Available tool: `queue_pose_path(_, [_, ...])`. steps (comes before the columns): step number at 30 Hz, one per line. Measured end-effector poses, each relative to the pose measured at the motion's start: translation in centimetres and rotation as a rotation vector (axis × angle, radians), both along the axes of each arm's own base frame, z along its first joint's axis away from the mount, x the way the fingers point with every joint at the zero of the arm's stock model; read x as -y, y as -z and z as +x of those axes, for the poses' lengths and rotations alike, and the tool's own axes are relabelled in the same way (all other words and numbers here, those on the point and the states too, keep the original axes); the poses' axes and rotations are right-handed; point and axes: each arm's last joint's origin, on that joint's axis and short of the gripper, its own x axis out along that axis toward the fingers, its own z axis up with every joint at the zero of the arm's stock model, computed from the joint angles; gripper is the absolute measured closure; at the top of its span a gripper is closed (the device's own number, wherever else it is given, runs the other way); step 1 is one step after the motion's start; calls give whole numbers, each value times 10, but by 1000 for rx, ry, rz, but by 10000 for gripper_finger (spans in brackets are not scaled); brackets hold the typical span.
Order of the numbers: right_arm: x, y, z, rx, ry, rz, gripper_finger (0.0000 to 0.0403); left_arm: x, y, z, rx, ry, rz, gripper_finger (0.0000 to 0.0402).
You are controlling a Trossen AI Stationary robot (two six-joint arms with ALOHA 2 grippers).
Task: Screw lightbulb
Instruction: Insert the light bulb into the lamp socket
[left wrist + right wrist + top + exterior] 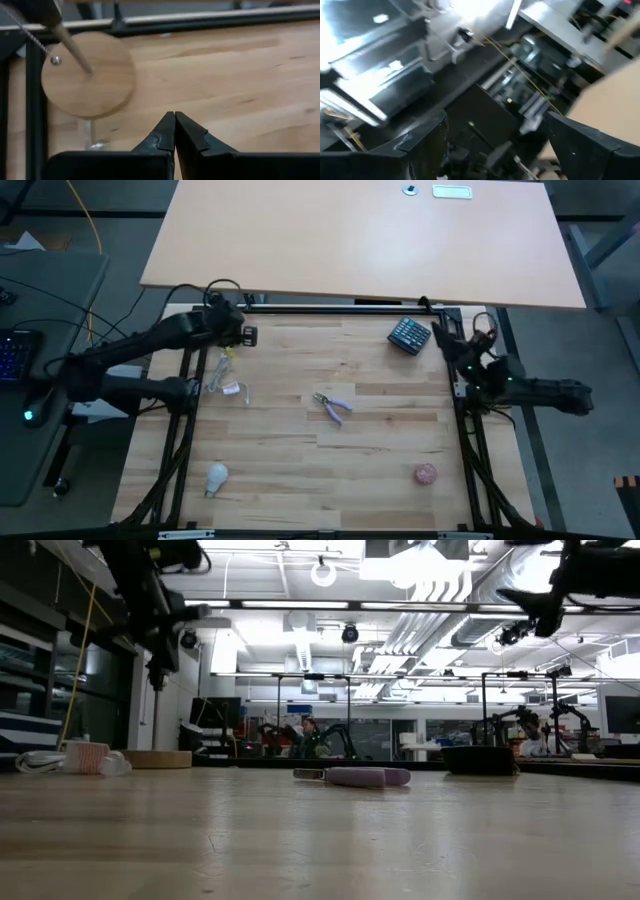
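Note:
The lightbulb (pixel 216 477), small and white, lies on its side on the wooden table near the front left corner, far from both arms. My left gripper (pixel 246 334) hovers shut above the far left part of the table, slanting down; its wrist view shows the shut fingers (pixel 175 132) with nothing between them, close to a round wooden disc (pixel 87 75) with a thin stem. My right gripper (pixel 447 340) is raised at the far right and tipped upward. Its open fingers (pixel 495 150) face the room and hold nothing.
Purple-handled pliers (pixel 333 407) lie mid-table. A dark keypad-like box (pixel 409 335) sits far right, a pinkish ball (pixel 426 473) front right. A coiled pale cord with a white tag lies at the left. A black frame rail (pixel 340 307) runs along the far edge.

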Motion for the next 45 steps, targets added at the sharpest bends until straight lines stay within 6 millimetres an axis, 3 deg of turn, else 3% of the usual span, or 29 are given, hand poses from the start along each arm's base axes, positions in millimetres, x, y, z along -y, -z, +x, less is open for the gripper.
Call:
queue_pose_path(7, [-1,9,19,-98,-128,-4,84,-11,40,-13,-101,-89,-49,349])
queue_pose_path(15, [1,11,23,-20,-114,129,84,-20,65,-32,16,-262,2,243])
queue_pose_path(19, [2,11,23,-11,-89,150,84,-33,70,-30,117,-259,79,203])
queue_pose_path(22, [2,11,23,-10,-90,151,84,-43,77,-32,67,-246,94,184])
queue_pose_path(28, [2,11,23,-43,-79,111,84,-56,93,-40,-62,-338,77,176])
queue_pose_path(36, [2,11,22,-63,-38,93,84,-70,109,-32,-120,-467,169,176])
queue_pose_path(45, [2,11,22,-65,-33,87,84,-82,128,-22,-69,-612,237,176])
